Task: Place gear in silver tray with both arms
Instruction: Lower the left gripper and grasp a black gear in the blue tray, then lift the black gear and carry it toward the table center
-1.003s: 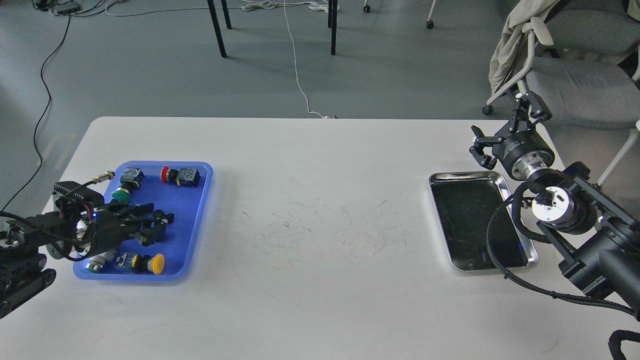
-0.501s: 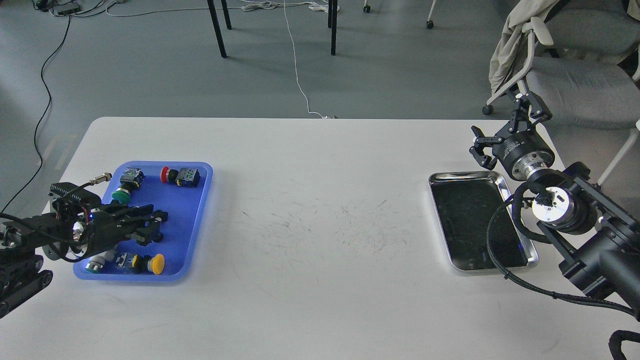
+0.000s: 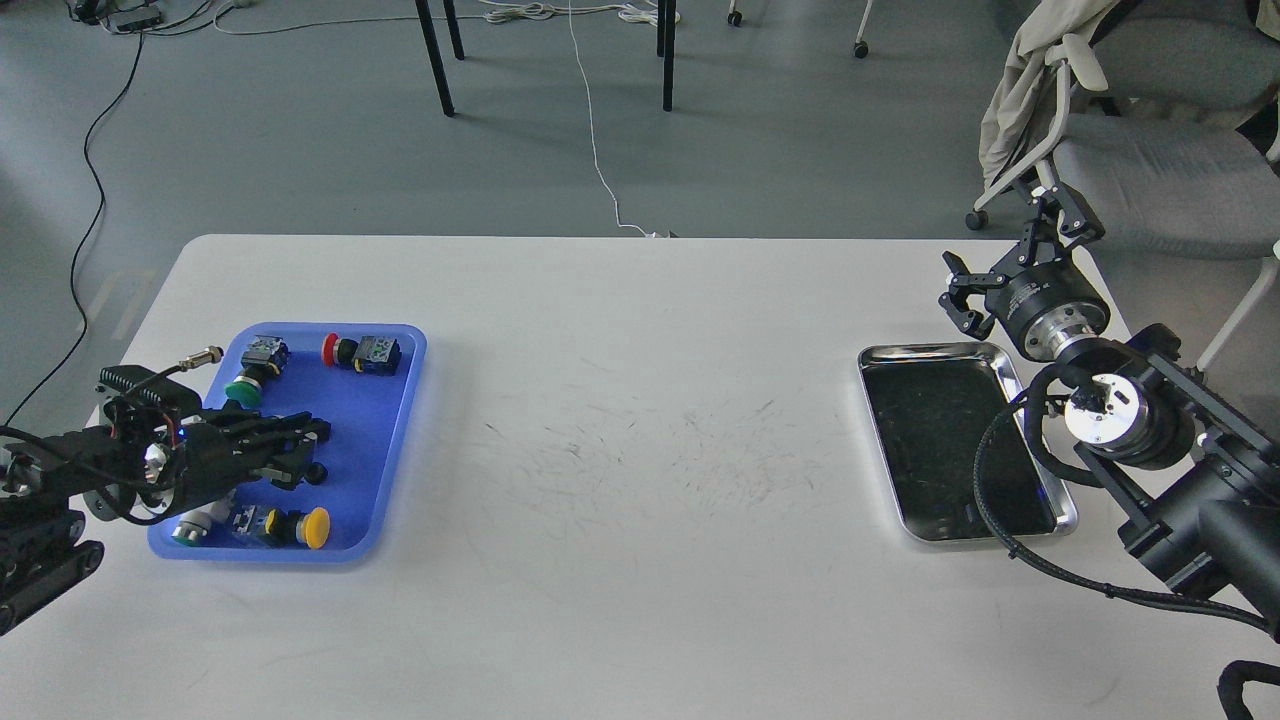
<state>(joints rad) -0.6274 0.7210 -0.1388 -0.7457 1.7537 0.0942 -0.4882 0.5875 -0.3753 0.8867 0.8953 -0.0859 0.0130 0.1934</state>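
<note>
Left gripper [image 3: 300,455] sits low over the middle of the blue tray [image 3: 395,420], reaching in from the left edge; its black fingers overlap against dark parts below, so I cannot tell whether it is parted or closed, or whether it grips anything. Just under its tip I see a small black knob-like piece, too dark to name.

Around it I count four clear items in the blue tray: a green-capped push button [image 3: 243,388] and a red-capped push button [image 3: 345,351] along the far end, a yellow-capped push button [image 3: 300,526] at the near end, and a silver-white cylinder [image 3: 195,522] in the near left corner. A metal connector [image 3: 203,355] with a cable is part of my left gripper, above the tray's far left corner.

Well apart, across the white table [image 3: 640,330], the silver tray [image 3: 940,351] lies near the right edge with nothing on its dark bottom. My right gripper [image 3: 1005,255] hangs beyond its far right corner, fingers spread wide and holding nothing.
</note>
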